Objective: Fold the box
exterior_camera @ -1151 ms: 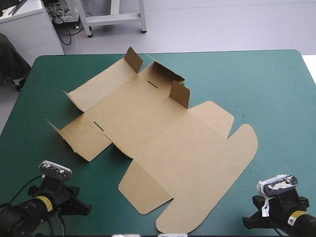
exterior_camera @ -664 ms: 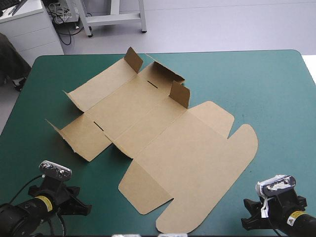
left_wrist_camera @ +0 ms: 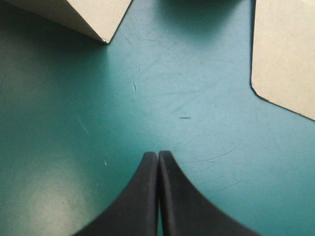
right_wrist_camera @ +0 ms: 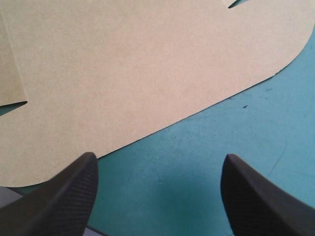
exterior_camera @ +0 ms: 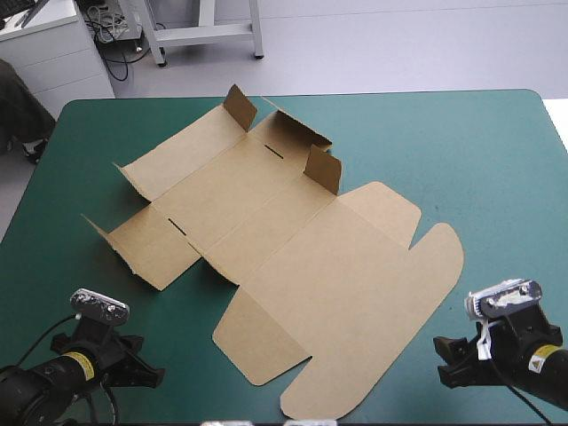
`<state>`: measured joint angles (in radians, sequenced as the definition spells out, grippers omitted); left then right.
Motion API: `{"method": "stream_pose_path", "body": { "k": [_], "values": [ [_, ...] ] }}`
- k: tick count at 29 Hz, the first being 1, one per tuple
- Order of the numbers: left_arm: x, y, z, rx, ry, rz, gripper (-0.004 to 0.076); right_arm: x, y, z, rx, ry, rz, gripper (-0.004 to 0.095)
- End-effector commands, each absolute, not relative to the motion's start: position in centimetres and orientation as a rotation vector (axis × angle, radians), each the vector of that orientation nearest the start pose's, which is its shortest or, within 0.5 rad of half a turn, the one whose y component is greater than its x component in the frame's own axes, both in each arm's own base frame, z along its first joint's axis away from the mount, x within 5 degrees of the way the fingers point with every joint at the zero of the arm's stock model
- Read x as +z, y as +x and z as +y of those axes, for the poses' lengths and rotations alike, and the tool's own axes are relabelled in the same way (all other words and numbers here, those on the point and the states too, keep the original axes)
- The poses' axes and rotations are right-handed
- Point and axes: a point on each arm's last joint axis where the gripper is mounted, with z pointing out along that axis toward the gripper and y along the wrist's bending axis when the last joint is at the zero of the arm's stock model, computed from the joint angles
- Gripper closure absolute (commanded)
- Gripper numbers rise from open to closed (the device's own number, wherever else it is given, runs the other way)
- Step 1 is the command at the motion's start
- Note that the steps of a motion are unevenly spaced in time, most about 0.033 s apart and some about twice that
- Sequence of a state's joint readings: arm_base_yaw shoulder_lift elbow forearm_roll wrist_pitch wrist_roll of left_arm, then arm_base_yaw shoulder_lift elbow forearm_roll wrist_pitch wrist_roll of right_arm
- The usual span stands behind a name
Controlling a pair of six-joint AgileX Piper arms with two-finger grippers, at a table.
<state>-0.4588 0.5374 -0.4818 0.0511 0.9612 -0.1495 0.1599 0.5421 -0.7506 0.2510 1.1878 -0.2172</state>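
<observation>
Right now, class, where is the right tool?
In the high view, the right tool is open over the near right corner of the teal-green cover, just short of the rounded flap of the brown box.

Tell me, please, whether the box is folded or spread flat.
Spread flat: the box lies unfolded on the teal-green cover, only small tabs raised.

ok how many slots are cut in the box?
2. One slot sits toward the far end of the box, the other slot toward the table's left edge. The raised flaps may hide more.
</observation>
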Motion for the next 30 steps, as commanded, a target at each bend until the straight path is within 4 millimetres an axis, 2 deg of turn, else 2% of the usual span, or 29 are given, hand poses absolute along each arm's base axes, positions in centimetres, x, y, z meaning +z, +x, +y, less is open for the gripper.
{"method": "stream_pose_path", "body": {
  "k": [1, 8, 10, 17, 23, 30],
  "values": [
    [26.8, 7.9, -3.5, -0.211, 0.392, 2.417, 0.0756, 34.7, 8.6, 3.6, 0.3, -0.466, 2.374, 0.0257],
    [26.8, 7.9, -3.5, -0.21, 0.392, 2.419, 0.0756, 36.2, 13.5, 4.3, 0.283, -0.549, 2.443, 0.0259],
    [26.8, 7.9, -3.5, -0.21, 0.392, 2.419, 0.0756, 36.8, 16.2, 4.8, 0.28, -0.587, 2.463, 0.026],
    [26.8, 7.9, -3.5, -0.21, 0.392, 2.419, 0.0756, 39.1, 22.2, 5.9, 0.286, -0.684, 2.495, 0.026],
    [26.8, 7.9, -3.5, -0.21, 0.392, 2.419, 0.0756, 41.3, 27.4, 7.2, 0.324, -0.749, 2.419, 0.0264],
    [26.8, 7.9, -3.5, -0.21, 0.392, 2.419, 0.0756, 41.5, 32.6, 8.8, 0.424, -0.817, 2.341, 0.0264]
  ]
}}
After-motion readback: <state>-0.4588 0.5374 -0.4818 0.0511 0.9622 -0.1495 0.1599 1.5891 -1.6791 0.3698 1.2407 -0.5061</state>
